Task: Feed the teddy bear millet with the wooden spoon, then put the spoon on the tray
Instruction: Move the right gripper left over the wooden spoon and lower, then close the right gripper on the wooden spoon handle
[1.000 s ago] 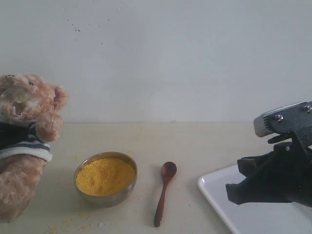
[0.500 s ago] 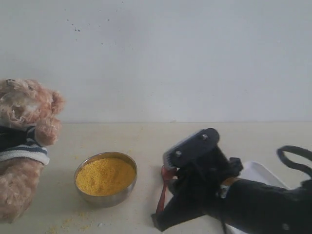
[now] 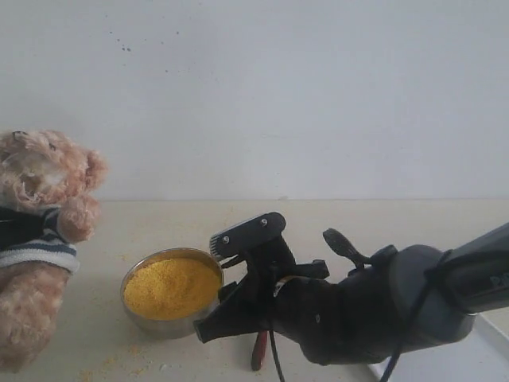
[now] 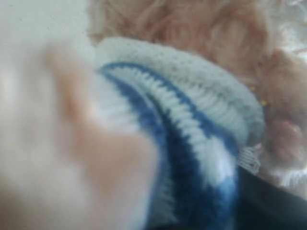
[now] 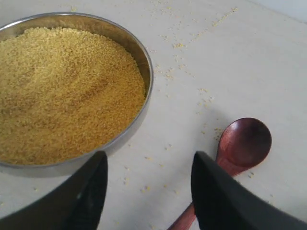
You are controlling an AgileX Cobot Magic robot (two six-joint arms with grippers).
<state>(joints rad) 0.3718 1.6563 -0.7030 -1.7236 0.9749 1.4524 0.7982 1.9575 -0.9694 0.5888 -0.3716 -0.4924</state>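
Reaching for the wooden spoon [image 5: 241,145] is judged to be the step in hand; nothing has yet been scooped or fed. The right gripper [image 5: 149,162] hangs low over the table [image 3: 358,219] with its jaws spread wide and nothing between them. The gap frames bare tabletop between the steel bowl [image 5: 145,72] and the spoon. The spoon lies flat just beside that bowl, and its thin handle runs out of sight behind one dark finger, so the jaws do not straddle it. To do this step well, the gripper should shift sideways until the handle sits between the fingers. It should then descend squarely and close on the handle away from the spoon's small oval bowl, keeping clear of the steel rim so the heaped millet [image 5: 62,91] is not disturbed. The teddy bear [image 3: 40,239] sits at the left edge of the scene, well apart from the spoon. The left wrist view is filled by its striped shirt and fur. The left gripper can be made out only in part there, but its jaws are part open, most likely holding the bear. A corner of the tray [image 3: 477,362] shows behind the right arm. The tabletop is pale and smooth, littered with loose grains near the bowl. A plain white wall [image 3: 278,95] backs it.
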